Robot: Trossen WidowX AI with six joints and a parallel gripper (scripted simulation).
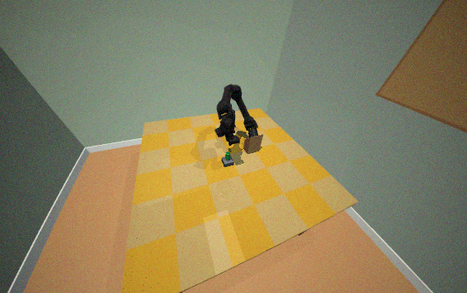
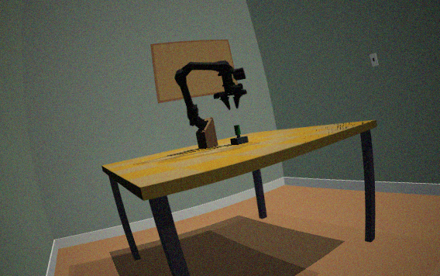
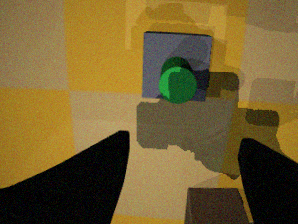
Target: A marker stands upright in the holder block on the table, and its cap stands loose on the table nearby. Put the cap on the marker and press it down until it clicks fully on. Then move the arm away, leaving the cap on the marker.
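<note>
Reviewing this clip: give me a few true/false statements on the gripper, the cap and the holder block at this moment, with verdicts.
1. The gripper is open and holds nothing. True.
2. The green cap sits on the marker in the holder block. True.
3. The gripper is clamped around the cap. False: it hangs above the cap, apart from it.
4. The cap lies on its side on the table. False: it stands upright over the block.
5. The holder block stands near the arm's base. True.

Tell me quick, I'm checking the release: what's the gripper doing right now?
Gripper: open, holding nothing, raised above the green cap, which sits on the marker in the holder block.
</note>
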